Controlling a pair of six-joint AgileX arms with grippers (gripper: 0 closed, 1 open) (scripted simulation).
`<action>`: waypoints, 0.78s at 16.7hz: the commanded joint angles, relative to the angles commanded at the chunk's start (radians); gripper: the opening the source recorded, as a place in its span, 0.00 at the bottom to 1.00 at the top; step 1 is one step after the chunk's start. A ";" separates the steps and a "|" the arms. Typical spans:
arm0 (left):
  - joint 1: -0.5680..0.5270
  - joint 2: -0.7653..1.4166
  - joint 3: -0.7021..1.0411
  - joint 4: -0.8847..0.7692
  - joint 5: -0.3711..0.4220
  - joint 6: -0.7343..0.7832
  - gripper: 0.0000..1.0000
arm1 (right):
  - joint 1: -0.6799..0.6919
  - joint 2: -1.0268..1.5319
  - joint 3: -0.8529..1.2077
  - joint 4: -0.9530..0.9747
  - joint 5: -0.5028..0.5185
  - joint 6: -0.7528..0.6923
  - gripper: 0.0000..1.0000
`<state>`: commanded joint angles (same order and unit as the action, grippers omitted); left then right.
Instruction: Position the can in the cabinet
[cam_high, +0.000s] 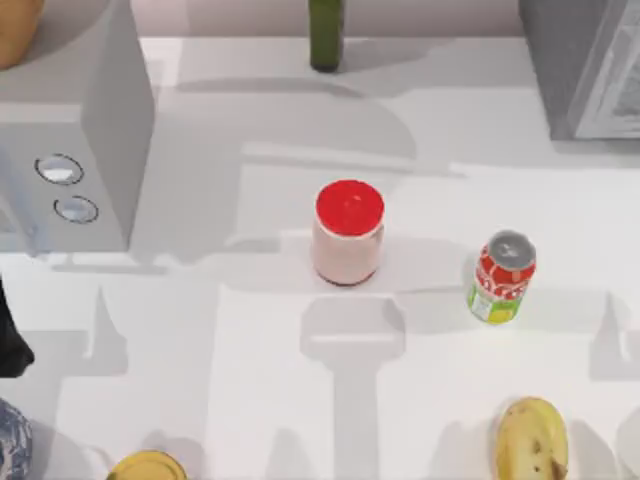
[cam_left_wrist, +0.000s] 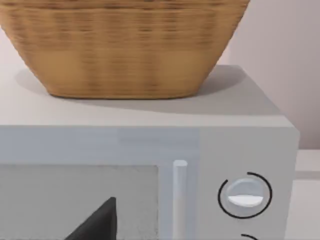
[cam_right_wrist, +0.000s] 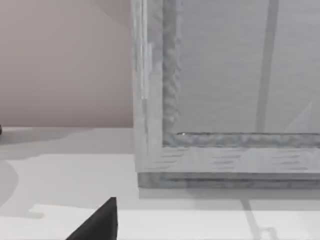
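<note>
The can (cam_high: 500, 278), with a silver top and a red, white and lime-green label, stands upright on the white table right of centre. The cabinet (cam_high: 580, 70) is the dark grey speckled box at the far right corner. Its lighter framed front (cam_right_wrist: 225, 155) faces the right wrist camera from close by. A dark part of my right gripper (cam_right_wrist: 97, 222) juts in at the edge of the right wrist view. A dark part of my left gripper (cam_left_wrist: 97, 222) shows in front of the light grey box. A black piece of my left arm (cam_high: 10, 345) sits at the table's left edge. Neither gripper is near the can.
A pink jar with a red lid (cam_high: 347, 232) stands mid-table, left of the can. The light grey box with two round knobs (cam_high: 70, 150) fills the far left, with a wicker basket (cam_left_wrist: 125, 45) on top. A green bottle (cam_high: 325, 35) stands at the back. A banana (cam_high: 530, 440) and a yellow-topped round thing (cam_high: 147, 466) lie along the front.
</note>
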<state>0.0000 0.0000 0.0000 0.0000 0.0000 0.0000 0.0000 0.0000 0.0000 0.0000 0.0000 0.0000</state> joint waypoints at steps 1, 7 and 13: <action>0.000 0.000 0.000 0.000 0.000 0.000 1.00 | 0.000 0.000 0.000 0.000 0.000 0.000 1.00; 0.000 0.000 0.000 0.000 0.000 0.000 1.00 | 0.115 0.151 0.030 0.151 0.089 0.037 1.00; 0.000 0.000 0.000 0.000 0.000 0.000 1.00 | 0.383 0.659 0.108 0.554 0.326 0.142 1.00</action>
<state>0.0000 0.0000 0.0000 0.0000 0.0000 0.0000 0.3834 0.6594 0.1079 0.5535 0.3259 0.1419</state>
